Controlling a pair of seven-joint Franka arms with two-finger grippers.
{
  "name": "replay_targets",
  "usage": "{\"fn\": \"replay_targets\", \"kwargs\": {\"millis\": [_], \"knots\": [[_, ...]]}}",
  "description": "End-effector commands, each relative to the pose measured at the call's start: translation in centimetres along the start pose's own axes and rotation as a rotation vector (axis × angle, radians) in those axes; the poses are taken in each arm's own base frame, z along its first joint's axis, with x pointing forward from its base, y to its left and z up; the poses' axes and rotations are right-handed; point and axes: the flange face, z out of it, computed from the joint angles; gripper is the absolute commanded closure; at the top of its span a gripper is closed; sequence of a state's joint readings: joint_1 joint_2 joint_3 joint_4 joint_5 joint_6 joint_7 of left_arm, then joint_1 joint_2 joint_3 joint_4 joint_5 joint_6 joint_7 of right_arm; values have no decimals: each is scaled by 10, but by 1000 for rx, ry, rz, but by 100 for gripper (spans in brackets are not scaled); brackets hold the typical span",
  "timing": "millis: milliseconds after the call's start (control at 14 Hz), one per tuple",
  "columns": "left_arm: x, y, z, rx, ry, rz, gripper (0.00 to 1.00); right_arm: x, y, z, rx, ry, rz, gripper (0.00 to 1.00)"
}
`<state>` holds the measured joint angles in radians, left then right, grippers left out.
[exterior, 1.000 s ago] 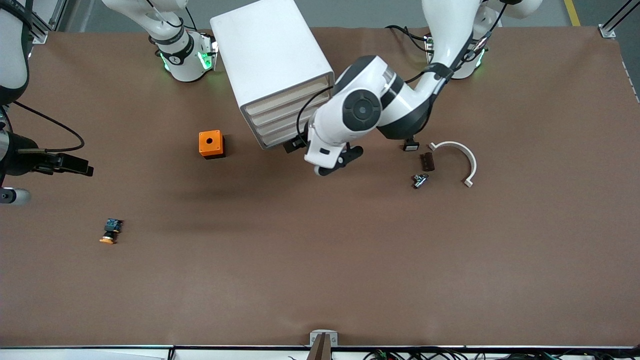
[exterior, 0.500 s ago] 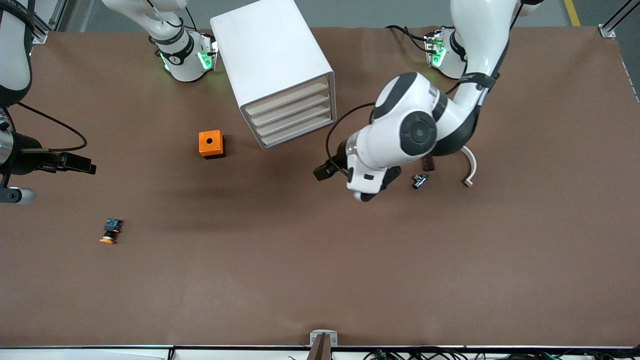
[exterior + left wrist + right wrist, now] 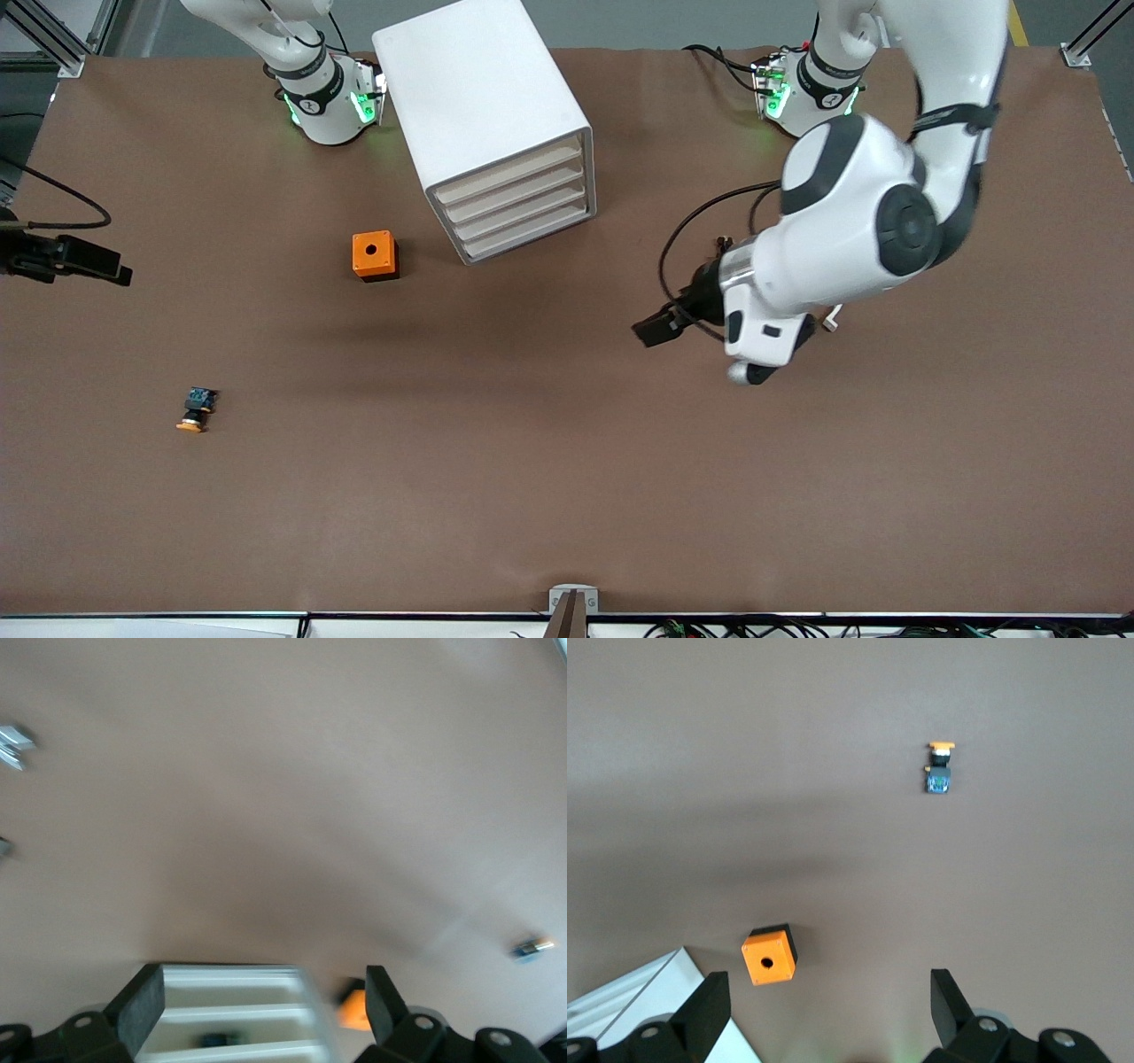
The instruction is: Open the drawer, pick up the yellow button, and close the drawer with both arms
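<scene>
The white cabinet (image 3: 483, 106) stands between the arm bases, and its top drawer (image 3: 509, 171) sits flush like the three below it. The button (image 3: 196, 410), with its orange cap and black-and-blue body, lies on the table toward the right arm's end, nearer the front camera than the orange cube (image 3: 374, 255). My left gripper (image 3: 658, 327) is open and empty above bare table, away from the drawer fronts. Its wrist view shows the drawer fronts (image 3: 232, 1020). My right gripper (image 3: 104, 265) is open and empty at the right arm's end. Its wrist view shows the button (image 3: 940, 771) and the cube (image 3: 769, 955).
The left arm covers most of the small parts and a white curved bracket (image 3: 831, 321) toward its end of the table. Two small parts (image 3: 12, 735) show blurred in the left wrist view. Brown table surrounds the button.
My left arm has swung away from the cabinet's drawer fronts toward its own end of the table. My right gripper has drawn back toward the table's edge. The drawers stay flush.
</scene>
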<state>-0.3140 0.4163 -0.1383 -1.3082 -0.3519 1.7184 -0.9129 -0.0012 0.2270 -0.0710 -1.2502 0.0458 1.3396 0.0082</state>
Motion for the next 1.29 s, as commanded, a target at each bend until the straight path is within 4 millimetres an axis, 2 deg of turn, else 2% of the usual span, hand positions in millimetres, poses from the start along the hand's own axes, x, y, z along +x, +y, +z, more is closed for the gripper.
{"fn": "replay_targets", "kwargs": {"millis": [0, 71, 143, 357, 500, 643, 857, 1000, 1143, 1214], "knots": [[-12, -45, -56, 122, 26, 208, 0, -16, 0, -13, 14, -15, 21, 0], [-7, -64, -72, 147, 9, 249, 0, -23, -2, -21, 31, -6, 14, 0], [-4, -84, -84, 184, -6, 312, 0, -30, 0, -20, 35, -13, 17, 0], [1, -121, -87, 276, 5, 395, 0, -37, 7, -23, 28, -7, 21, 0], [11, -159, -107, 274, 14, 403, 0, -40, 4, -23, 36, -5, 3, 0], [12, -185, -115, 271, 14, 437, 0, -43, -1, -28, 25, 15, -40, 0], [18, -211, -111, 312, 50, 472, 0, -47, 7, -23, 26, 11, -59, 0], [16, -225, -102, 338, 81, 492, 0, -60, 6, -17, 30, 38, -56, 0], [16, -250, -105, 321, 117, 500, 0, -73, 5, -12, 33, 64, -51, 0], [13, -255, -104, 318, 129, 514, 0, -76, 4, -12, 34, 64, -52, 0]]}}
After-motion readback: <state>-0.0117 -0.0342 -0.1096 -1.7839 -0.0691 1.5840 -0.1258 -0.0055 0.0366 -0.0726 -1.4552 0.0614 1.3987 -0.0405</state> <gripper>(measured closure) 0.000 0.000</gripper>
